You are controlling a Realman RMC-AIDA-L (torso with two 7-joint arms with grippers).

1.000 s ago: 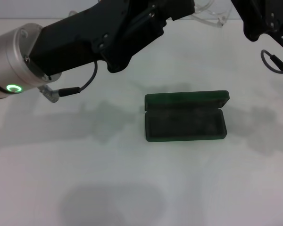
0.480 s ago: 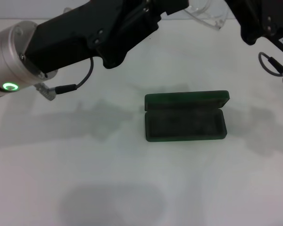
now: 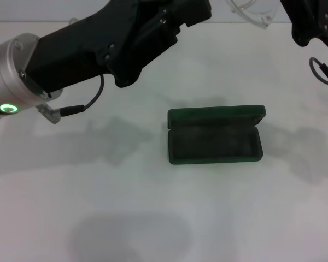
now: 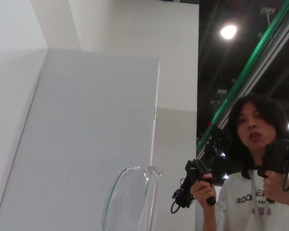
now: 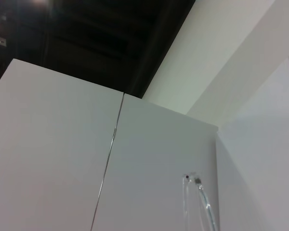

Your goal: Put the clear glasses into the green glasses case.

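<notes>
The clear glasses [image 3: 251, 12] are held aloft beyond the green glasses case [image 3: 215, 135] — between both arms (whether either claw is clamped on them cannot be told). The case is left open and unfilled on the table [image 3: 153, 218] — lowering and insertion remain.

Both arms [image 3: 98, 43] reach up toward the far edge (grippers hidden).

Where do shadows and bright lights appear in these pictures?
Head view: soft grey arm shadows lie on the white table around the open green glasses case. Left wrist view: a bright ceiling lamp glares above the clear glasses. Right wrist view: dark ceiling, evenly lit white panels.
</notes>
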